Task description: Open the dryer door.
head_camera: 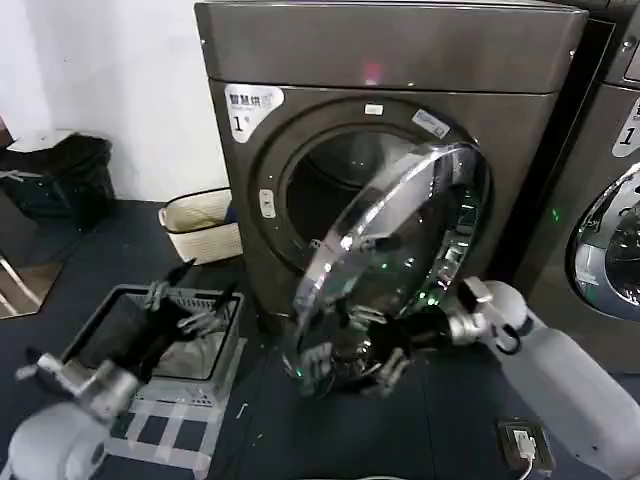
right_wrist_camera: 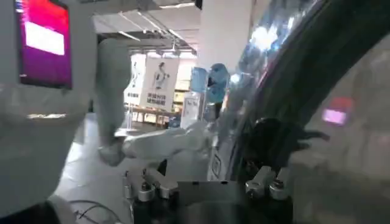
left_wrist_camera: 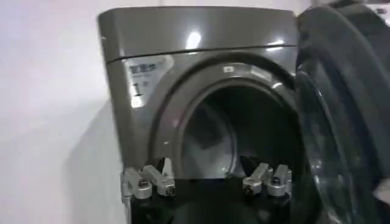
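Door [head_camera: 395, 255] swung partly open off the dryer [head_camera: 400, 60], hinged at 3 o'clock, glass face angled toward 7 o'clock. Right gripper [head_camera: 355, 365] at its lower rim, fingers spread around the edge. Left gripper [head_camera: 185, 300] idle at 9 o'clock, fingers spread.

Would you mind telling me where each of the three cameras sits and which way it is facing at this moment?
Head view: from the robot's head, looking forward and down at the dryer door, swung partly open; both arms show, right gripper at the door's lower rim, left gripper over a basket.
Left wrist view: faces the open drum past the open left gripper.
Right wrist view: close against the door, the right gripper in front.
Shared: the door.
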